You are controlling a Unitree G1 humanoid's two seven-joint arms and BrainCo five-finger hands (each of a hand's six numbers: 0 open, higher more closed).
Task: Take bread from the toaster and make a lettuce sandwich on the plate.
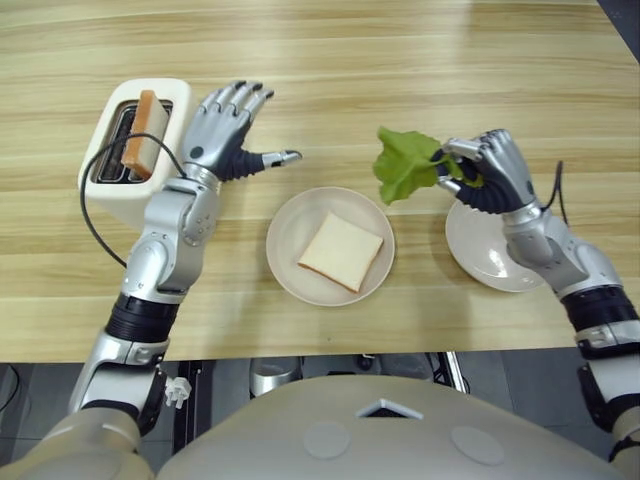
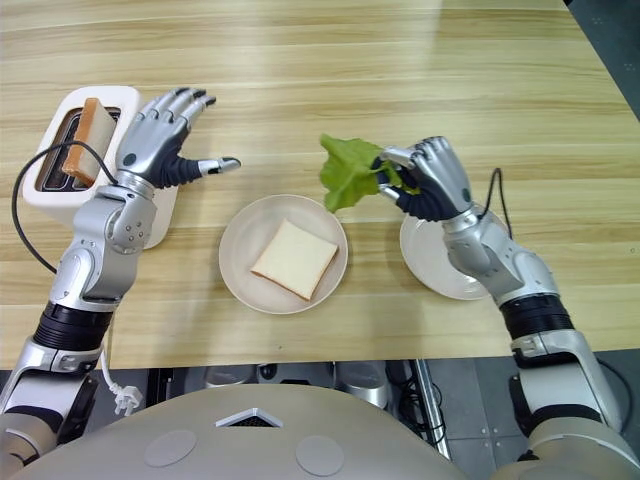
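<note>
My table [image 1: 450,60] is pale wood grain, smooth with a faint sheen. The plate [image 1: 290,215] looks glazed and glossy, and the bread slice [image 1: 341,250] on it is matt and porous. Left of the plate, the toaster [image 1: 118,205] is smooth cream plastic. Right of the plate, my right robot hand [image 1: 500,172] has shiny silver shells over matt black, and the lettuce [image 1: 403,165] in it is crinkled.

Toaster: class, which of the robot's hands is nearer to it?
Left. The left hand is open right beside the toaster; the right hand holds lettuce beyond the plate with bread.
</note>
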